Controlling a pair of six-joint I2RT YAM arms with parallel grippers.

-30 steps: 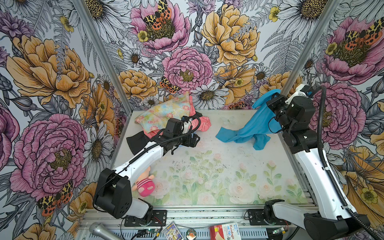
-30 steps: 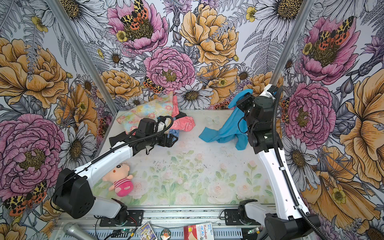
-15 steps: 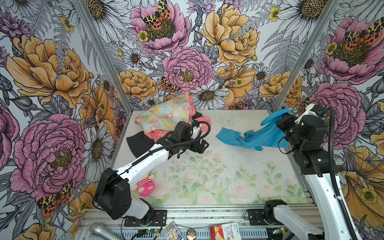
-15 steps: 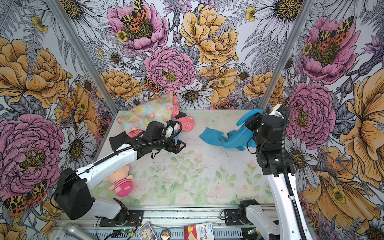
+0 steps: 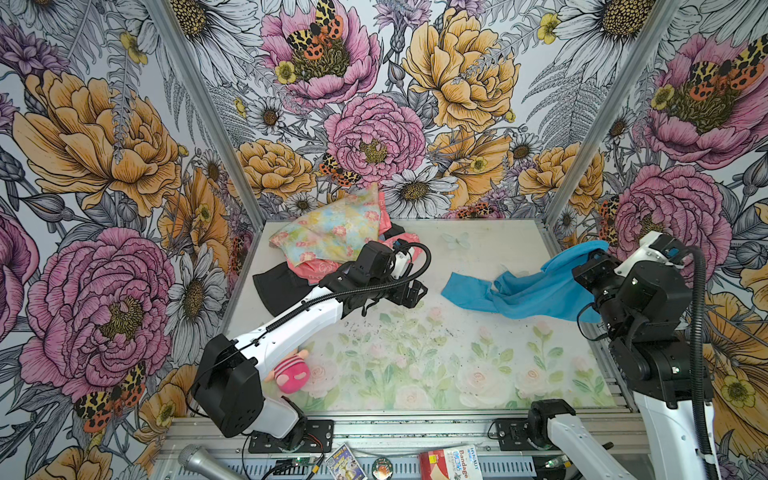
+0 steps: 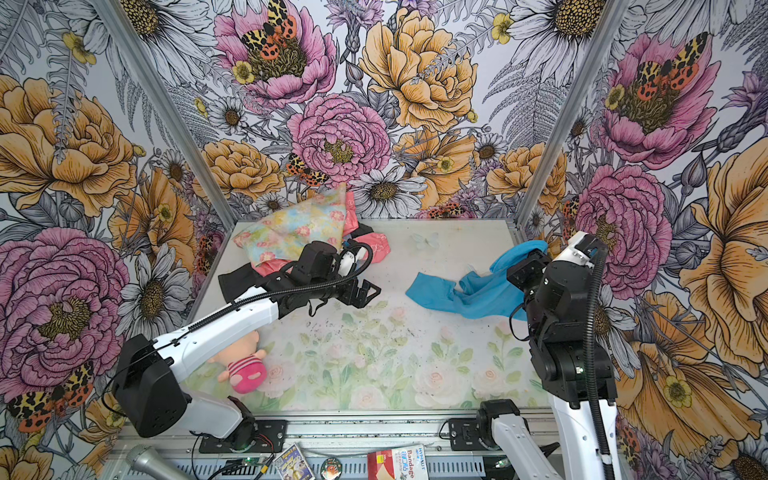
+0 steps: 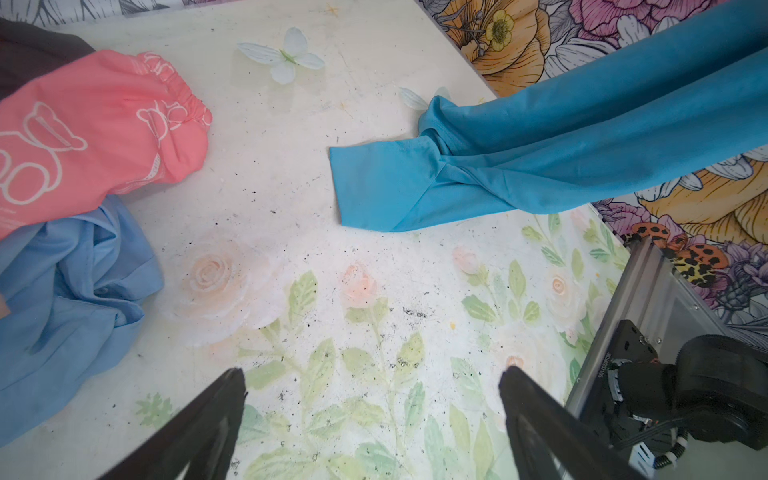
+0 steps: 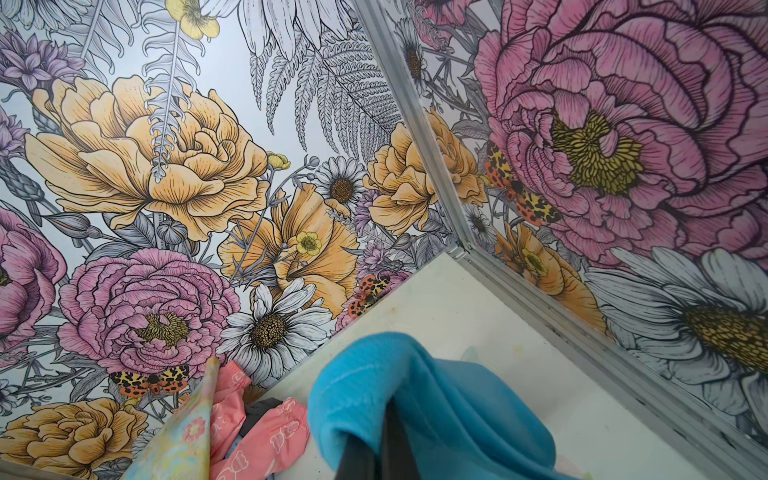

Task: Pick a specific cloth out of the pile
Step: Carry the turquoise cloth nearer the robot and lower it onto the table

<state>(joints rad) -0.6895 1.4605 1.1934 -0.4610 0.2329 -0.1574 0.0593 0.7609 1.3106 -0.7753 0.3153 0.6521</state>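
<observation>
The cloth [image 5: 528,293] [image 6: 469,296] is plain turquoise. One end lies flat on the table and the rest rises to the right, where my right gripper [image 5: 590,261] [image 6: 524,261] is shut on it near the right wall. In the right wrist view the cloth [image 8: 440,399] drapes over the closed right gripper [image 8: 388,411]. The pile [image 5: 328,239] [image 6: 293,235] sits at the back left: pastel floral on top, with coral-pink [image 7: 95,124], pale blue [image 7: 70,291] and black pieces. My left gripper [image 5: 415,291] [image 6: 368,293] [image 7: 372,374] hovers open and empty over bare table between pile and cloth.
A pink striped plush doll [image 5: 289,372] lies at the front left beside the left arm's base. Metal frame posts [image 5: 573,166] and flowered walls close in the table on three sides. A microphone [image 5: 199,459] and a bandage box [image 5: 453,463] lie below the front rail.
My right gripper has swung right and lower toward the right wall, dragging the turquoise cloth further from the pile. My left gripper has slid right, off the pile, over bare table.
</observation>
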